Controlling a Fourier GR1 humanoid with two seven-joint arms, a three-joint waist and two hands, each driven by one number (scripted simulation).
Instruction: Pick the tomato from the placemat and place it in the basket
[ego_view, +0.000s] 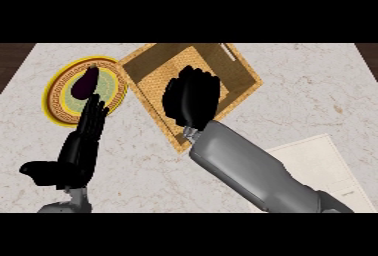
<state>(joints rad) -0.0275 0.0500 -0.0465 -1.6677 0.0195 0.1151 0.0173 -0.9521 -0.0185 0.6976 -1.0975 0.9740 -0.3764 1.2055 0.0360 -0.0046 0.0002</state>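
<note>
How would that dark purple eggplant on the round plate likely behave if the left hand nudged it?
The eggplant looks rounded and elongated, so it would probably roll or pivot. It seems smooth, perhaps slippery. The plate's yellow rim might stop it sliding off.

tomato: not visible, cannot tell if under right hand (190, 97) | basket (148, 82) floor: partly hidden beneath that hand

No text, label, brand, number or sign can be read anywhere here. The round plate (74, 92) at the far left carries only a patterned border in gold and green, with no letters in it. The basket (236, 70) bears no writing, and the pale placemat (325, 160) at the near right has only faint marks too blurry to read.
</note>
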